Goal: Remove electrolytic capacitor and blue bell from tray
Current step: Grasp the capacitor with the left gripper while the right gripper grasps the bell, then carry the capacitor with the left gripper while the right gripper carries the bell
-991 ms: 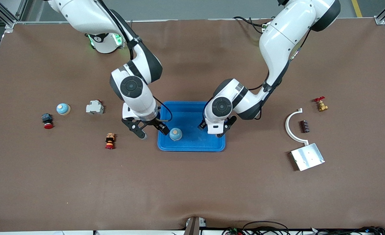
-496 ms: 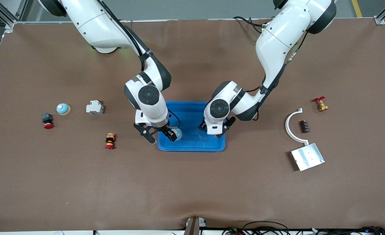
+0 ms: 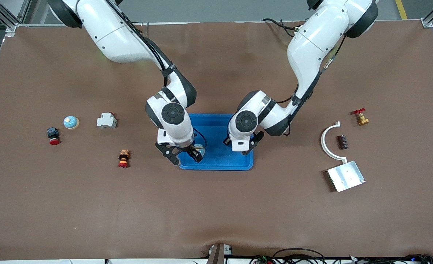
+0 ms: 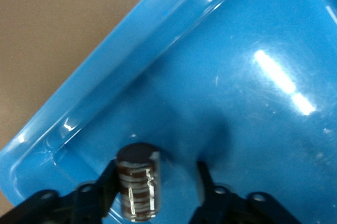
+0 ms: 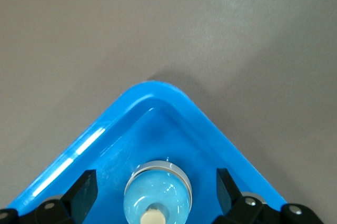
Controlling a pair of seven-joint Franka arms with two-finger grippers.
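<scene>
A blue tray lies mid-table. A light blue bell with a cream knob sits in its corner toward the right arm's end, nearer to the front camera. My right gripper is open and straddles the bell, its fingertips apart from it. My left gripper is over the tray's other end and open. In the left wrist view a dark striped capacitor stands on the tray floor between the fingers, close beside one fingertip. The capacitor is hidden in the front view.
A second blue bell, a grey breaker, a red push button and an orange-red stack lie toward the right arm's end. A white curved bracket, dark block, brass valve and metal plate lie toward the left arm's end.
My right gripper has moved from beside the tray's edge to over the bell, which has stayed in the tray. My left gripper has barely moved.
</scene>
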